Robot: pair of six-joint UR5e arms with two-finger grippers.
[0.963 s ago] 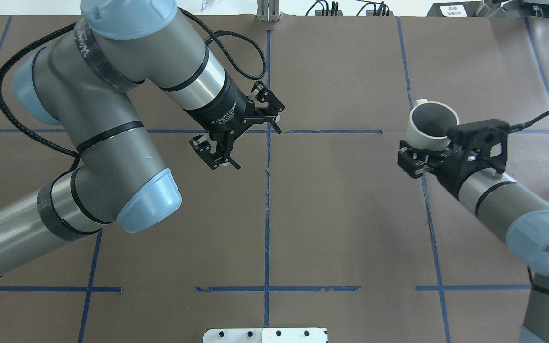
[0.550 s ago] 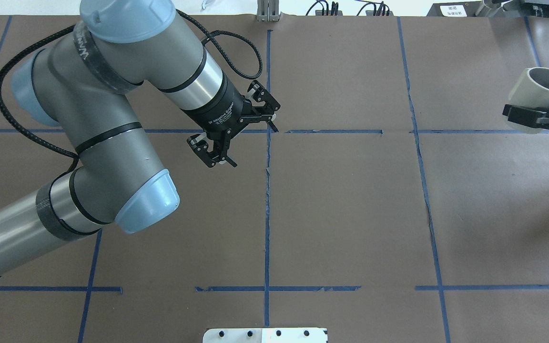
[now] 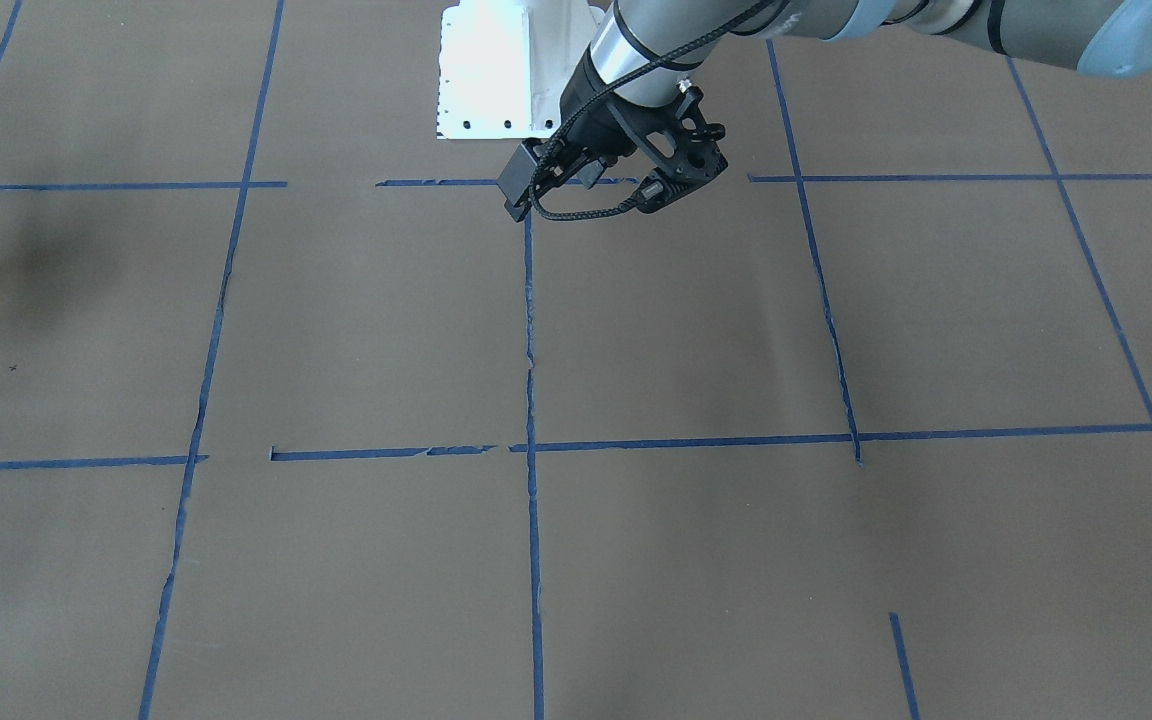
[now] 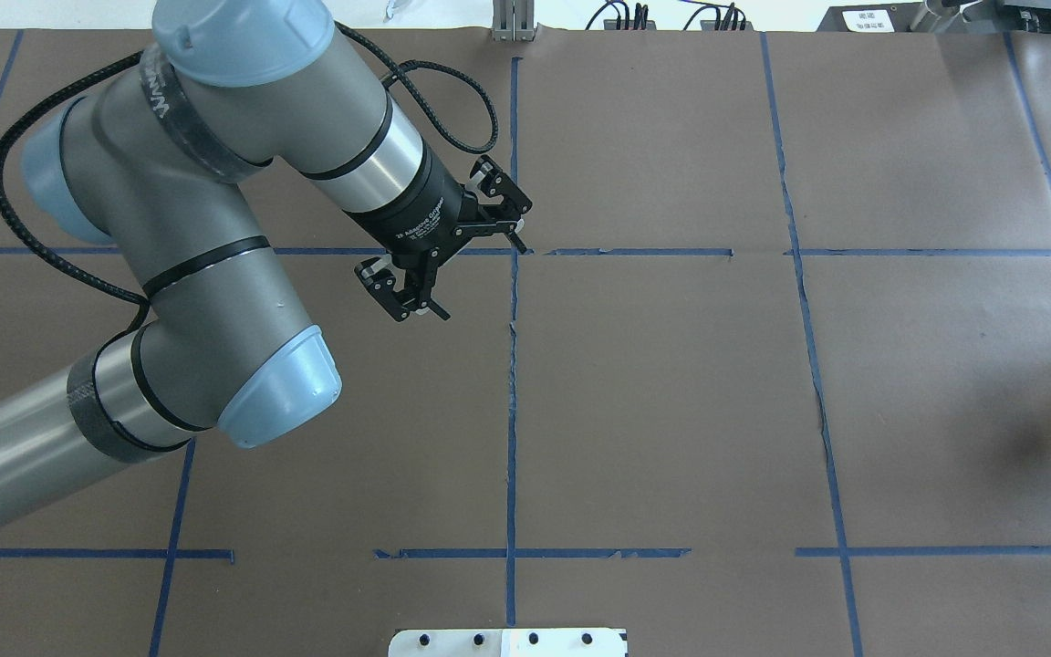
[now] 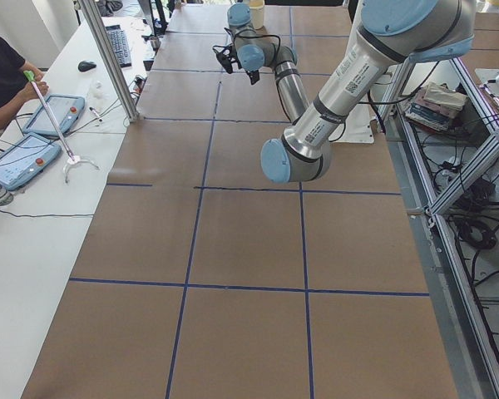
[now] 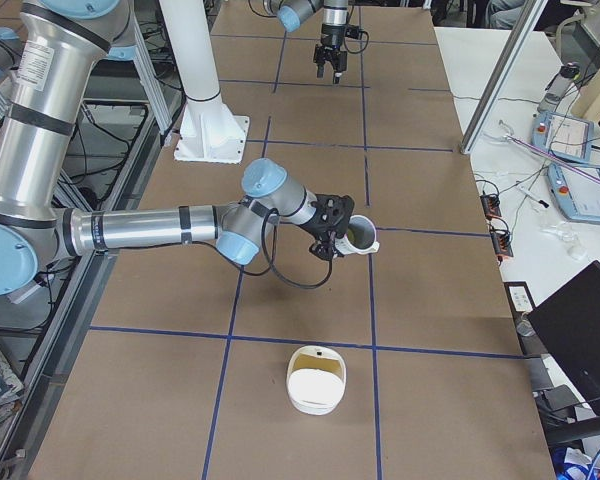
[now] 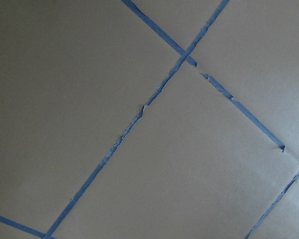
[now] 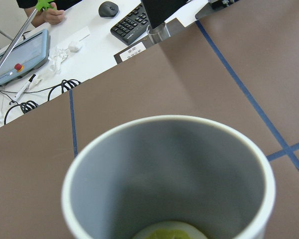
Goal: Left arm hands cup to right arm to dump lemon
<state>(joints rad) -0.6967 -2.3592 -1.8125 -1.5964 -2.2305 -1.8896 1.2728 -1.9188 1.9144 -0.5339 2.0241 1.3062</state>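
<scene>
**Cup over on the right side, lemon inside, pour not yet made**

- The left arm [image 4: 215, 210] hangs over the middle of the table [image 4: 671, 411]. The left gripper [image 4: 485, 283] is spread wide, and its fingers [image 4: 390, 294] hold nothing and touch nothing. Its wrist view shows only brown paper and blue tape. I take it that its share of the handover is done and it is parked out of the way.
- The cup [image 6: 360, 236] sits at the tip of the right arm [image 6: 150, 228], out near the table's right end and well apart from the left gripper. It is off the edge of my overhead view.
- The cup's mouth points roughly up, which I judge keeps the lemon [image 8: 169, 232] in. From the right wrist view the lemon lies at the bottom of the grey inside.
- The right gripper [image 6: 340, 232] only shows from the side camera, so I cannot tell how far its fingers are closed on the cup.
- A white tub [image 6: 317, 352] stands on the table near the cup, towards the side camera. It is probably where the lemon goes, so the cup needs carrying over it before any tipping.
</scene>
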